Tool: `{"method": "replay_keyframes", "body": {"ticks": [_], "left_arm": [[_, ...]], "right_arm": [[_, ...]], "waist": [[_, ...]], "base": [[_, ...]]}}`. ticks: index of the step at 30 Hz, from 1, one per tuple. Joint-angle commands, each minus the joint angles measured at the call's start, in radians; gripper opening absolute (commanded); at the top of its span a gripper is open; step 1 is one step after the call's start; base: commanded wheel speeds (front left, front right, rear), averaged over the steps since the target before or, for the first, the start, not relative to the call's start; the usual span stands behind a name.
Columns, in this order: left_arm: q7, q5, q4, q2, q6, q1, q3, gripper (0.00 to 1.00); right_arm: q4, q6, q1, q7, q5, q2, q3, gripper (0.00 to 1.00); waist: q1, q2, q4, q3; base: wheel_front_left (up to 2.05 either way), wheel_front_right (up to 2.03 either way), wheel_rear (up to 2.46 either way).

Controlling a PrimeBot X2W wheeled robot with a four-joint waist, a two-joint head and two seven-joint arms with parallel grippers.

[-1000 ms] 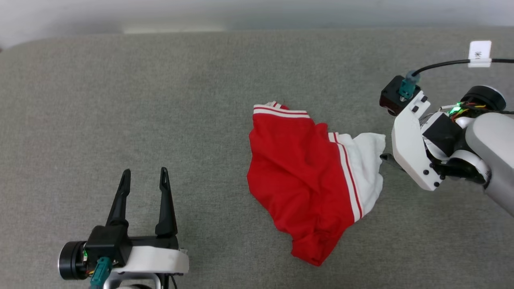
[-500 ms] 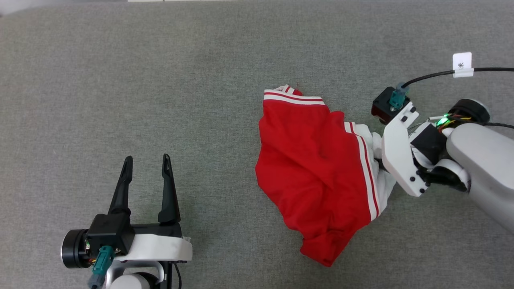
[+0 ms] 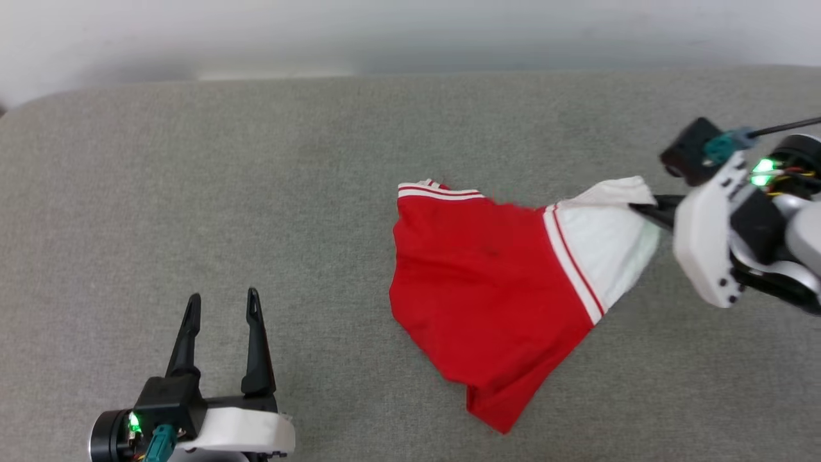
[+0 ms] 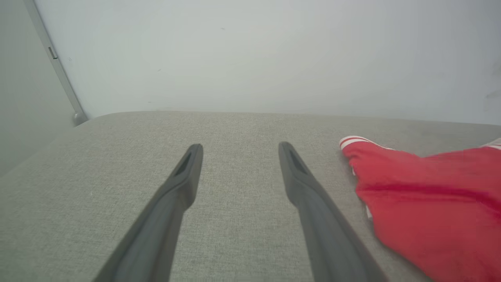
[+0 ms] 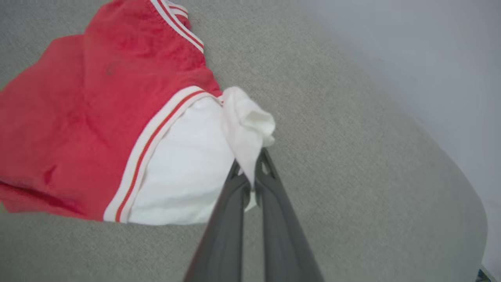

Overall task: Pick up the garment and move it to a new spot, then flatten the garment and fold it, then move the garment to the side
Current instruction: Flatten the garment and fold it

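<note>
**Item 1: the garment**. It is a red shirt with red-white stripe trim and a white sleeve. No chest print is visible from this side.
- Location: right of centre on the desk, which is covered in grey fabric.
- Condition: unfolded and rumpled. The red body lies slack on the desk and tapers to a point at the near edge.
- Why it lies this way: the sleeve is drawn out toward the right because its outer edge is pinched. The cloth runs from that pinch back to the red body, which appears to rest under its own weight.
- Step in hand, as a judgement: pulling the sleeve outward to spread the garment flat. Folding is not yet begun.

**Item 2: right gripper**.
- State: fingers clenched together on the bunched edge of the white sleeve. In the right wrist view a knot of white cloth bulges just past the tips.
- Pose: the arm enters from the right edge of the head view. The wrist is turned so the fingers point leftward at the garment, tilted about halfway down. The fingers are raised clear of the desk.

**Item 3: left gripper**.
- State: fingers released, spread wide, and empty.
- Pose: lower left of the head view, pointing away from the robot, low over bare desk, and well apart from the garment. In the left wrist view the garment lies off to the right of the fingers.
- Role, as a judgement: parked in reserve so the right arm can work alone.
</note>
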Motion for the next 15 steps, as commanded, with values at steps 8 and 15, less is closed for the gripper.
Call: {"method": "replay_keyframes", "body": {"ticks": [8, 15], "left_arm": [[-0.003, 0.015, -0.015, -0.001, -0.001, 0.052, 0.015, 1.00], [-0.003, 0.022, -0.007, -0.001, -0.006, 0.048, 0.007, 1.00]], "right_arm": [[-0.033, -0.001, 0.205, -0.043, 0.078, -0.185, -0.091, 0.00], [0.120, -0.001, 0.437, -0.052, 0.149, -0.162, -0.136, 0.00]], "waist": [[-0.0001, 0.0000, -0.056, -0.046], [-0.0001, 0.0000, -0.066, -0.041]], "base": [[0.00, 0.00, 0.00], [0.00, 0.00, 0.00]]}}
